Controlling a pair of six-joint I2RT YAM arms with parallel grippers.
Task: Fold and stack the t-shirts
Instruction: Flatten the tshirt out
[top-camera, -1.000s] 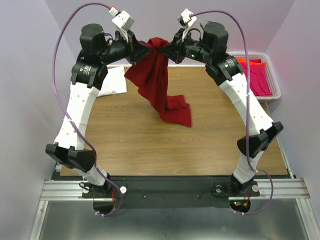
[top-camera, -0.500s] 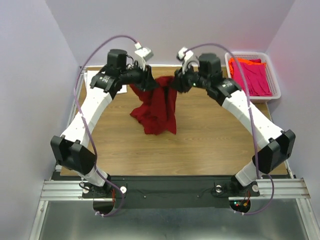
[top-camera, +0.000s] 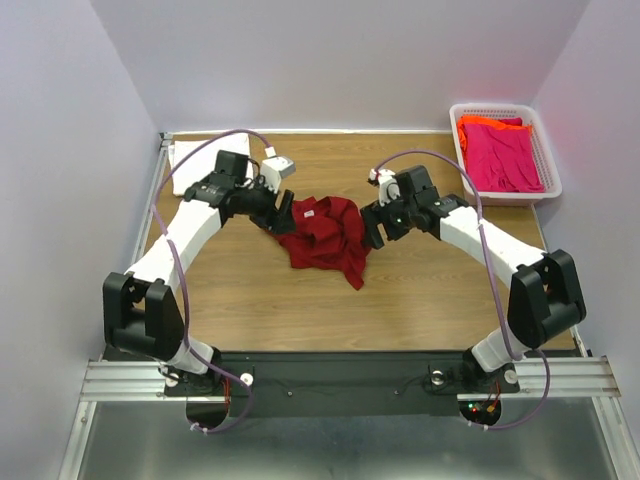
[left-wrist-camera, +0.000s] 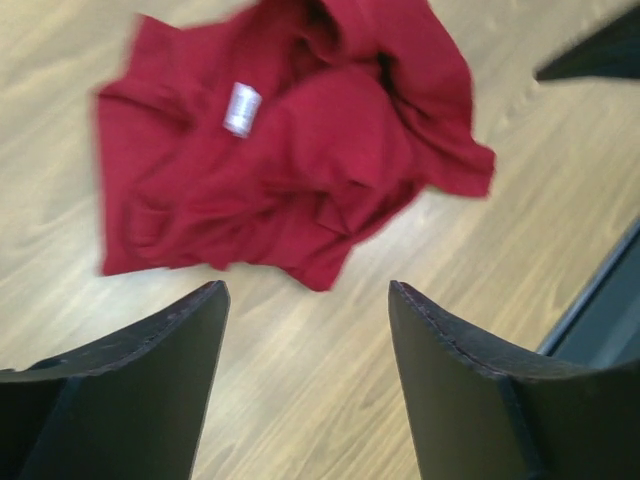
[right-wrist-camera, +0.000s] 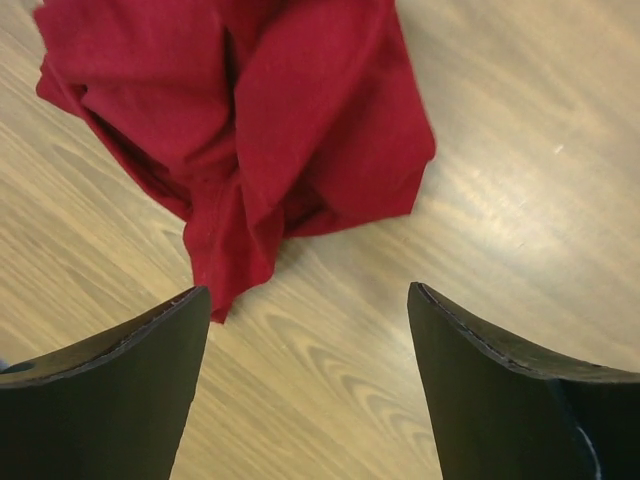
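A large dark red cloth t-shirt (top-camera: 325, 235) lies crumpled in a loose heap about the middle of the wood-grain desk (top-camera: 420, 290). It is thick with soft folds, and one corner trails toward the near edge. A small white label (left-wrist-camera: 241, 108) shows on its upper side. The left claw (top-camera: 283, 212) sits just beside the heap's left edge and the right claw (top-camera: 372, 225) just beside its right edge, so both arms flank the shirt. Each claw stands wide open and grips nothing. Its dark matte fingers are spread with bare wood between them, and the red cloth lies clear ahead of the tips.

Farther out, a flat white t-shirt (top-camera: 195, 165) rests at the far left corner of the desk, partly behind the left arm. At the far right corner a white plastic lattice basket (top-camera: 553, 170) holds a bright pink t-shirt (top-camera: 505, 155), with an orange t-shirt (top-camera: 480, 122) peeking out at its far side. Both corners are well apart from the red heap.

Only the overhead view takes in the basket, the white shirt and the whole heap. The left wrist view brings the label and the creases round it up close. The right wrist view shows a smooth rounded fold at the heap's edge and the sheen on the desk.
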